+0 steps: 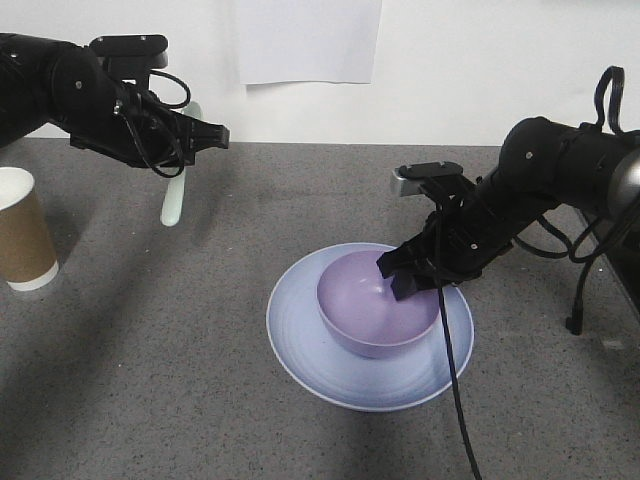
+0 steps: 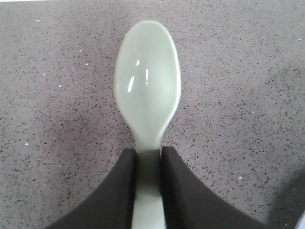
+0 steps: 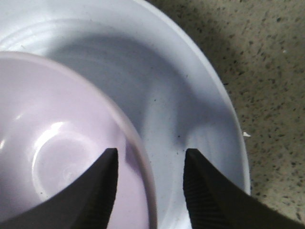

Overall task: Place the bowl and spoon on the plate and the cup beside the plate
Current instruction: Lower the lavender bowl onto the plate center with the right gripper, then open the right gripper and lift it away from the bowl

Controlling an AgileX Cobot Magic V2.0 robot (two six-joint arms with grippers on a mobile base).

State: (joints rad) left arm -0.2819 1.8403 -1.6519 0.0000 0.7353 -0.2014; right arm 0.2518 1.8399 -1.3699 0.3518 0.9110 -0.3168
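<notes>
Holding the spoon (image 2: 147, 81) by its handle, the left gripper (image 2: 148, 155) is clamped on it at the rear left, with the scoop pointing up over the grey speckled counter (image 1: 150, 380). The bowl (image 1: 375, 305) sits on the plate (image 1: 300, 330) near the counter's middle. The right gripper (image 3: 150, 157) has its fingers spread apart astride the bowl's right rim, one finger inside the bowl and the other over the plate. The cup (image 1: 22, 235) stands upright at the far left edge, well apart from the plate.
</notes>
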